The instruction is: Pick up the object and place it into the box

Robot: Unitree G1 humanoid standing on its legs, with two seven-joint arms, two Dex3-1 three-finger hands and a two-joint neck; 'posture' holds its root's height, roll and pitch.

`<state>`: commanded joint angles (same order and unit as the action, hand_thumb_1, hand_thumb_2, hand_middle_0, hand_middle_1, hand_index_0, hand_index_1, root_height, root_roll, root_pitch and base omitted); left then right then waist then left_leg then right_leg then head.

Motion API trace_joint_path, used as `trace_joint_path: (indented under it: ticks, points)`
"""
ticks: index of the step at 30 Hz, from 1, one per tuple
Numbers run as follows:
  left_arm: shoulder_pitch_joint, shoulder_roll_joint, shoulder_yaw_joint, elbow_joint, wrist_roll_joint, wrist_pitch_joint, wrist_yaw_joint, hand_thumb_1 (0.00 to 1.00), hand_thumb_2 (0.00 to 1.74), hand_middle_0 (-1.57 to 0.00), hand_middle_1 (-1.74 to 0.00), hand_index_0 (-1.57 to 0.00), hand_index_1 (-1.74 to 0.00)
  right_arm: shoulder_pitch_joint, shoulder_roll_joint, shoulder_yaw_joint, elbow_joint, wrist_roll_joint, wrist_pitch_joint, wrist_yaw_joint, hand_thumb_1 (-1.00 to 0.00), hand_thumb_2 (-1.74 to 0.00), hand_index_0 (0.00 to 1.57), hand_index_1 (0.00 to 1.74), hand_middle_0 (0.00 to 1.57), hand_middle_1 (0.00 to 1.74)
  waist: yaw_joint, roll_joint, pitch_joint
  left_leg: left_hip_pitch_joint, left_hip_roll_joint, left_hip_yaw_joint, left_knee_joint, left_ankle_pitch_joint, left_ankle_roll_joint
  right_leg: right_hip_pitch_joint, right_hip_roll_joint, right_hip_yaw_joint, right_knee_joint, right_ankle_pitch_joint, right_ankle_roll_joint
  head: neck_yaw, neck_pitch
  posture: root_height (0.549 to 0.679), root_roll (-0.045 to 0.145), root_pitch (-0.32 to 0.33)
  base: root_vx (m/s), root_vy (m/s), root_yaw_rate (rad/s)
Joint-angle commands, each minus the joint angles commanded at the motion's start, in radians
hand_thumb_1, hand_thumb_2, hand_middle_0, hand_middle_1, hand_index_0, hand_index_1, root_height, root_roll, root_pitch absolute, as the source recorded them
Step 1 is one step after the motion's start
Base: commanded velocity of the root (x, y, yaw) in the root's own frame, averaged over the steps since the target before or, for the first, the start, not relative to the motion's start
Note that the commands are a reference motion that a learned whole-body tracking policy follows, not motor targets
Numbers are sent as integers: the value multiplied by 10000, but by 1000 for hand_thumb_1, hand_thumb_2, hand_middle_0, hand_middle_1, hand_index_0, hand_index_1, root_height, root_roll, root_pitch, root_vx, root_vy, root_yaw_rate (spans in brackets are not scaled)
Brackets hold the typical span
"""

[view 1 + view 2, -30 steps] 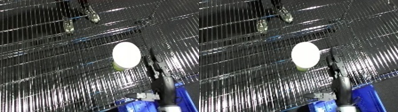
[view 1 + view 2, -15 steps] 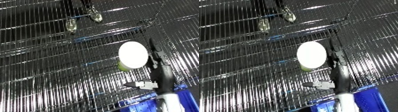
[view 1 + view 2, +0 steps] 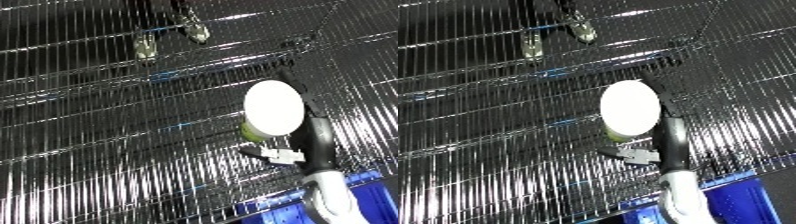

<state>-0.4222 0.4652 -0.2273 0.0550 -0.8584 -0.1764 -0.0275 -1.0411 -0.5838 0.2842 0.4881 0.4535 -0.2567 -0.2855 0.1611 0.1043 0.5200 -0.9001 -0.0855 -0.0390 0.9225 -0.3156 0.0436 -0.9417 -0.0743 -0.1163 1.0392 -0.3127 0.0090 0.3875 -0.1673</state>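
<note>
We are looking down on a shiny wire-grid surface [image 3: 107, 150] that fills nearly the whole view, its thin metal rods glinting in rows. Above that grid we are seeing the object [image 3: 277, 109], a round container with a flat white lid facing us and a pale green body showing just under the lid's lower left edge. It is sitting against the right hand [image 3: 306, 122], whose black fingers are reaching up along the object's right side and behind it. The fingers seem to be wrapping round the object, but we cannot tell for sure how they are closing, since the lid is hiding most of them. Below the object the white and silver right forearm [image 3: 330, 197] is rising from the lower edge of the view, with a small white and black fitting [image 3: 277, 154] sticking out to the left of the wrist, just under the object. Below and to the right of the object, at the bottom corner, we are seeing the blue bin [image 3: 298, 212], partly behind the forearm. Well above the object and to its left, a person's two shoes are showing through the grid
</note>
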Motion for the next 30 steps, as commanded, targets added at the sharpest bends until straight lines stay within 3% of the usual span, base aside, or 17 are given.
trace_joint_path:
  ticks: [7, 12, 17, 24, 30]
  points:
    - [87, -6, 31, -25, -47, -74, -85, 1000, 1740, -1570, -1740, -1570, -1740, -108, 43, 30, 207, 90, -3, 37, -750, -1305, 1178, 1305, 1178, 1305, 0, 34, 0, 84, 7, -8, -50, 35, -4, 44, 0, -18, 4, 0, -14, 103, 57, 592, 30, 271, -16, -4, -3]
    - [141, -9, 49, -59, -82, -84, -120, 1000, 1740, -1570, -1740, -1570, -1740, -17, 56, -15, 222, 20, 59, -17, -750, -1305, 1178, 1305, 1178, 1305, -40, 26, 0, 210, 38, -18, -183, 83, -26, 145, 22, 9, -93, 25, -11, 104, 76, 594, 31, 268, -25, -5, -18]
    - [364, -63, 148, -87, 7, -198, -207, 1000, 1740, -1570, -1740, -1570, -1740, 452, 134, -214, -219, -45, -116, 61, -750, -1305, 1178, 1305, 1178, 1305, -135, -58, 0, 593, 98, -17, -581, 197, -63, 500, 67, 19, -427, 97, 2, -23, 4, 601, 31, 259, -28, -12, -39]
    - [862, -196, 453, -225, 224, -337, -302, 1000, 1740, -1570, -1740, -1570, -1740, 1817, 459, -798, -2190, -501, -170, 132, -750, -1305, 1178, 1305, 1178, 1305, -463, -287, 0, 1494, 225, 17, -1395, 408, -159, 1340, 171, 98, -1111, 236, 74, -410, -167, 614, 34, 233, -33, -6, -105]
    - [1216, -394, 820, -203, 415, -291, -380, 1000, 1740, -1570, -1740, -1570, -1740, 3193, 875, -1271, -3904, -917, -229, 211, -750, -1305, 1178, 1305, 1178, 1305, -865, -514, 0, 2276, 344, 109, -1886, 478, -244, 2111, 243, 212, -1646, 335, 120, -671, -619, 622, 38, 199, -26, 2, -182]
